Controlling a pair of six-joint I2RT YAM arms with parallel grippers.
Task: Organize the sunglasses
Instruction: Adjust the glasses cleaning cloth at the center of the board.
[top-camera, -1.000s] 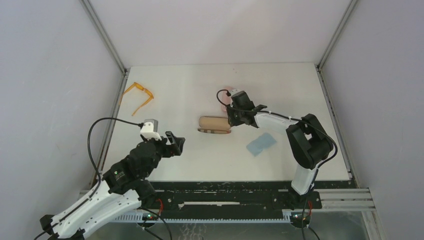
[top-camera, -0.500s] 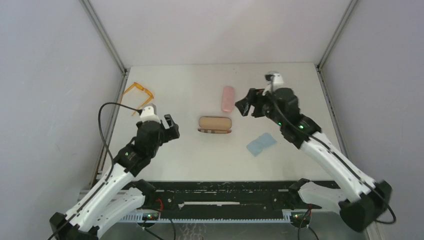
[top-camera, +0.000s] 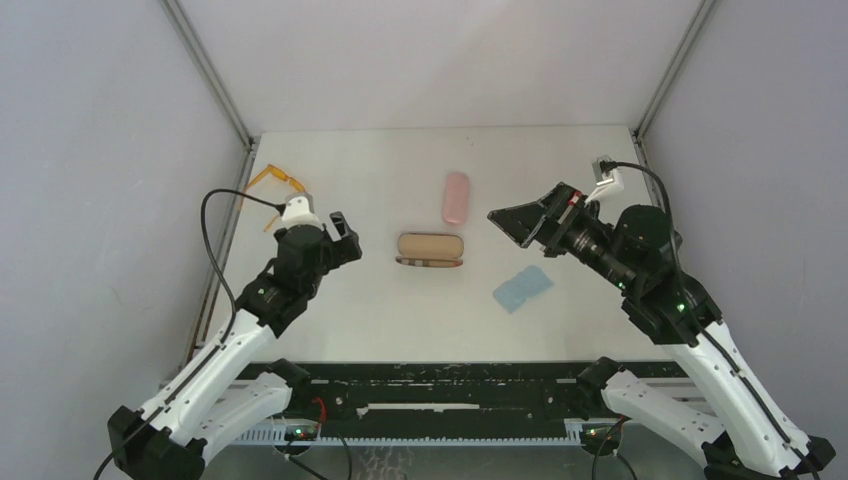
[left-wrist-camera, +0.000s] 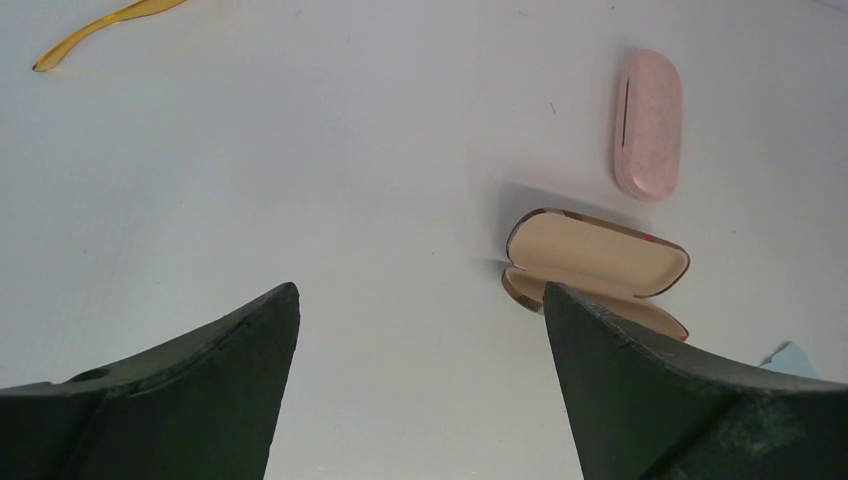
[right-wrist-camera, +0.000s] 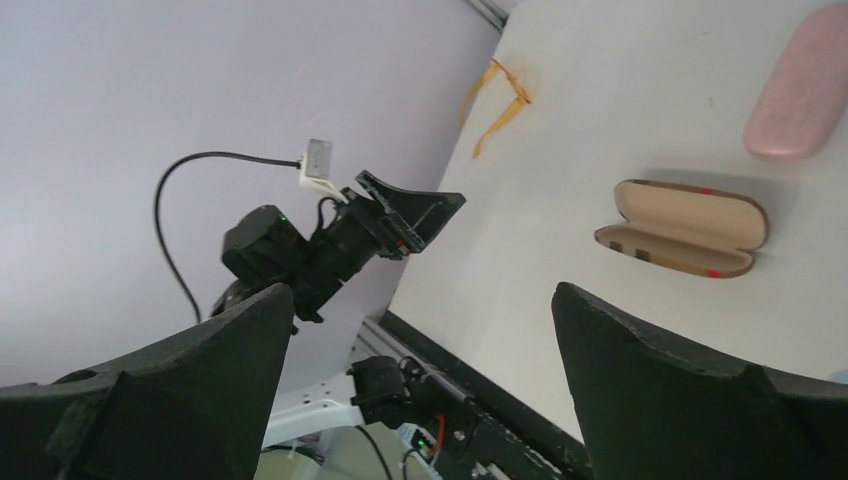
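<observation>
Near edge of table (top-camera: 400, 320): both arm bases, side by side.

Next out, right of centre: light-blue cloth (top-camera: 522, 288), flat, untouched.

Mid-table, left: left gripper (top-camera: 338, 243), fingers spread wide, nothing between them. Aimed toward table centre, with both cases ahead in the left wrist view.

Mid-table, centre: brown case (top-camera: 430, 249), lid open, tan lining bare, nothing inside.

Mid-table, right: right gripper (top-camera: 525, 222), apparently raised off the surface, likewise splayed and empty, pointing leftward across the table.

Farther, centre: pink case (top-camera: 456, 197), shut, long axis running near to far.

Farthest, close against the left edge: orange sunglasses (top-camera: 272, 177), arms unfolded, partly hidden behind the left wrist's camera and cable. Lens front roughly left-right across the table, arms trailing back toward the near edge.

Black pair: not found in any view.

Bearing for the coming move, as judged: orange sunglasses far-left of the left gripper and off its present heading, only one arm tip in the top-left corner of the left wrist view. Left arm much the nearer. Right arm well apart, both cases between. Likely need: swing left and outward, then close across the lens front, not along a thin arm. Probable destination: the open brown case.
</observation>
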